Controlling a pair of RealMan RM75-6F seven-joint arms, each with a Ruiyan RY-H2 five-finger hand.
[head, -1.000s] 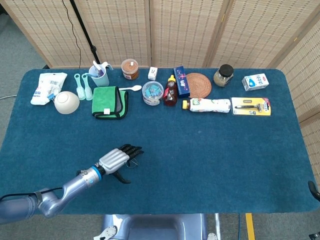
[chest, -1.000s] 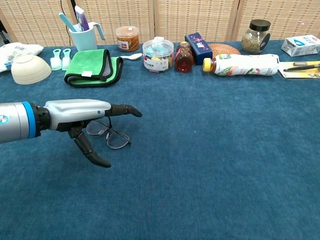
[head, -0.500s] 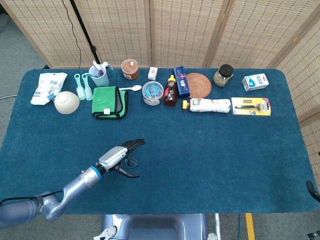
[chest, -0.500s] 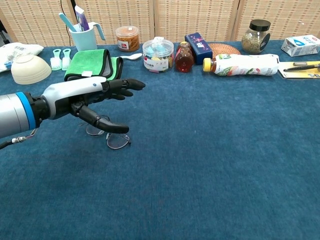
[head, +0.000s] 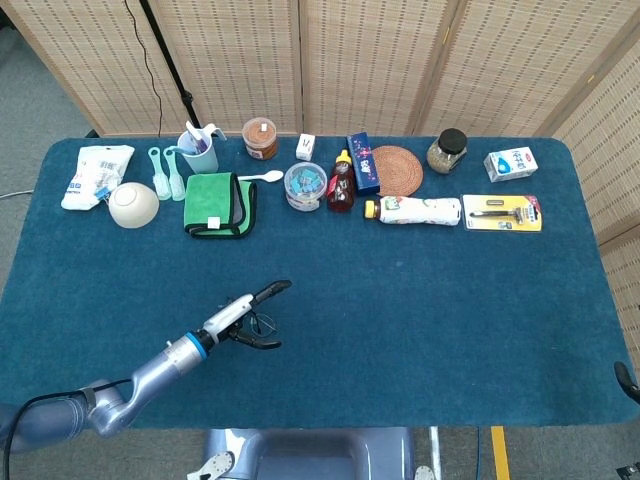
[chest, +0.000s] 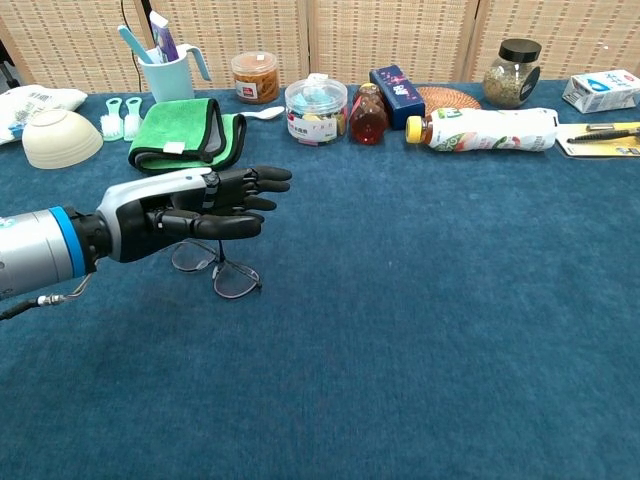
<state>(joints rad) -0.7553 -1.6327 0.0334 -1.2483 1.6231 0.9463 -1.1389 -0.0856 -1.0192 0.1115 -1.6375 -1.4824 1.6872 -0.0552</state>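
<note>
**A:** ok so where's the left hand (chest: 195, 205) right now? Holding anything?

**B:** nope, nothing in it. It's turned on its edge, fingers (chest: 262, 180) stretched out flat toward the right, thumb spread apart from them on the near side. It hovers over the glasses (chest: 222, 270), which lie on the blue table (chest: 450, 300) in the near-left part. From the chest view the hand looks raised off the cloth, not touching the frames, but honestly the head view (head: 243, 312) is too small to be sure about the gap.

**A:** and the glasses themselves?

**B:** thin dark wire frames, lying flat, one lens poking out on the near side of the hand. Well apart from everything else.

**A:** what's the other stuff?

**B:** all along the far edge. Folded green cloth (chest: 185, 133) is the closest thing, just beyond the hand. White bowl (chest: 58, 137) to its left, blue cup (chest: 166, 72) with toothbrushes behind it. Then a clear tub (chest: 315, 110), a lying bottle (chest: 485, 129) further right, and a razor pack (head: 502, 213) at the far right.

**A:** right hand?

**B:** just its black fingers show, at the right edge of the head view.
</note>
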